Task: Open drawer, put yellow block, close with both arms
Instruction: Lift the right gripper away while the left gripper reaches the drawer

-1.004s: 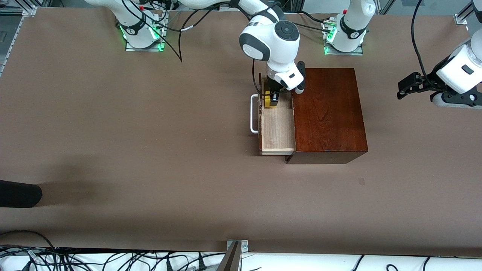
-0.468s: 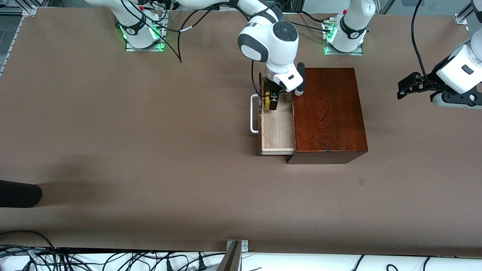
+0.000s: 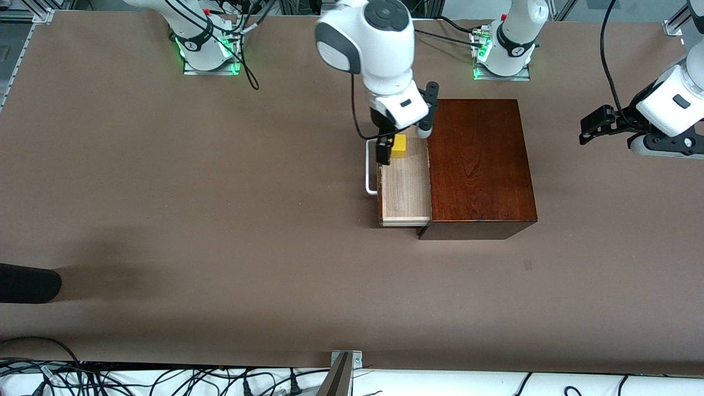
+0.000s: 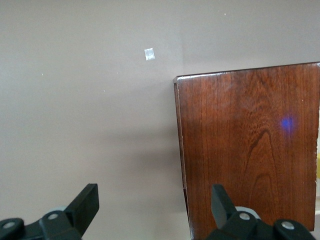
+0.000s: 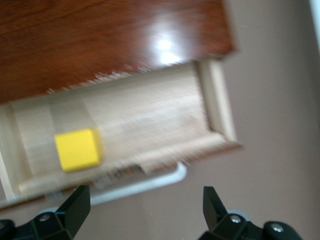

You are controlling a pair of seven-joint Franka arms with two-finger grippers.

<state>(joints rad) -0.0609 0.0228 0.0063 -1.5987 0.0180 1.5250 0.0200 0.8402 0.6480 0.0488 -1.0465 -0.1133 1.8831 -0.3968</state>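
On the desk [image 3: 220, 220] the wooden box [image 3: 478, 165] has its drawer [image 3: 404, 187] pulled out. Inside, at the end farther from the front camera, lies the yellow block [image 3: 399, 146]. The right hand [image 3: 383, 150] hangs over it, spread wide and empty. The left hand [image 3: 589, 127] waits wide, over the desk's left-arm end.

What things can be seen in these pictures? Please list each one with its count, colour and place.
wooden box: one, dark reddish-brown, on the table toward the left arm's end.
drawer: one, pale inside, pulled open from the box.
handle: one, white, on the drawer front.
yellow block: one, lying free in the drawer.
table: one, brown.
right gripper: black, fingers open, over the drawer front.
left gripper: black, fingers open, waiting beside the box.
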